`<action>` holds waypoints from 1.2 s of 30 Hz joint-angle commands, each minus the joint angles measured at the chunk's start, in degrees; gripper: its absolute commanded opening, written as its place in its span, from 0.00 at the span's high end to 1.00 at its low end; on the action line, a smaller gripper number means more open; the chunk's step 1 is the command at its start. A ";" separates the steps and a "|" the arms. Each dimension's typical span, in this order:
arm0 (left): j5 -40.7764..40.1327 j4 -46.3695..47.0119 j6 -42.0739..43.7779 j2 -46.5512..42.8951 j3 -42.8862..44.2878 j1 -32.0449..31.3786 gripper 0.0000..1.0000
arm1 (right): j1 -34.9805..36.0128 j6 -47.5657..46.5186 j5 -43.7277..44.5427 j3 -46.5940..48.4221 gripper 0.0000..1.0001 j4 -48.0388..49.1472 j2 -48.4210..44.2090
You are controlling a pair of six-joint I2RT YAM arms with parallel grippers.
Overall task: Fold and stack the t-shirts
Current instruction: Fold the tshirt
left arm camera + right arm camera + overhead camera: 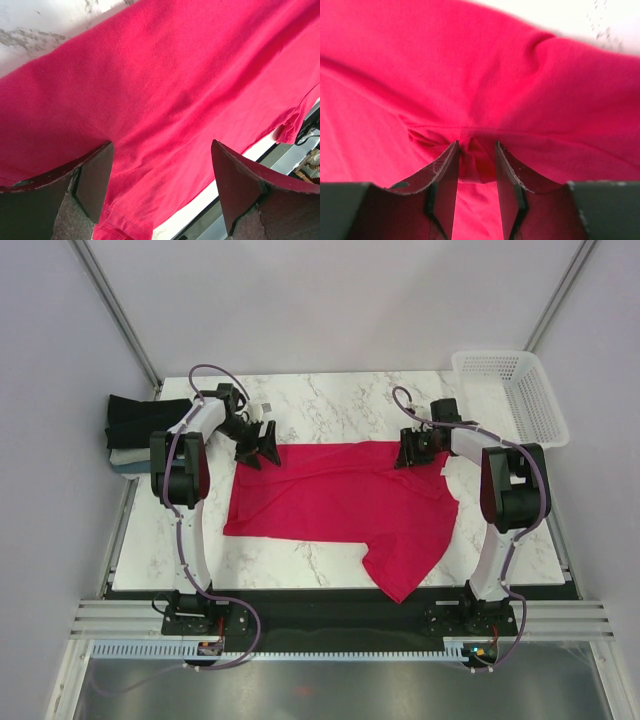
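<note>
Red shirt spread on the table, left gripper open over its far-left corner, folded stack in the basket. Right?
One slip: the folded stack is not in the basket; it lies at the table's far-left corner, as the top view shows. The rest holds: red shirt spread on the table, left gripper open over its far-left corner.

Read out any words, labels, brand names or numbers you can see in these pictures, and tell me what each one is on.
There is no readable text in any view.
The red t-shirt is plain, with no print or tag showing.
The folded shirts at the far left show no print.
The white basket shows no label.
</note>
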 commanded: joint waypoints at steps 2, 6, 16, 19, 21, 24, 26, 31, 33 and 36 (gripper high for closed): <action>-1.56 0.81 -1.39 -0.29 2.26 0.34 0.13 | 0.63 0.20 -2.24 -2.36 0.59 -0.79 -5.03; -1.56 0.90 -1.65 -0.11 2.61 0.34 0.13 | 1.24 0.64 -2.60 -5.43 0.59 -1.14 -8.28; -1.21 0.99 -2.01 0.51 4.19 0.34 0.13 | 3.09 6.35 -3.21 -17.91 0.59 -0.43 -22.77; -1.38 0.99 -2.09 0.42 4.37 0.34 0.13 | 2.13 6.26 -2.68 -18.54 0.59 -0.44 -24.11; -1.73 0.99 -2.09 0.33 4.37 0.34 0.13 | 0.90 6.09 -2.42 -16.70 0.59 0.26 -23.58; -2.08 0.99 -2.01 0.07 4.46 0.34 0.13 | -0.77 4.77 -1.19 -12.06 0.59 1.06 -21.13; -2.52 0.99 -1.92 0.15 4.46 0.34 0.13 | -1.21 2.93 0.21 -9.41 0.59 1.23 -17.79; -3.40 0.99 -1.57 -0.55 3.67 0.34 0.13 | -1.48 2.57 -0.40 -0.88 0.59 1.59 -8.75; -3.58 1.08 -1.48 -0.64 3.58 0.34 0.13 | -1.48 2.57 -0.75 1.66 0.59 1.59 -5.58; -3.67 0.99 -1.48 -0.81 3.58 0.34 0.13 | -1.48 2.57 -0.84 3.08 0.59 1.50 -3.29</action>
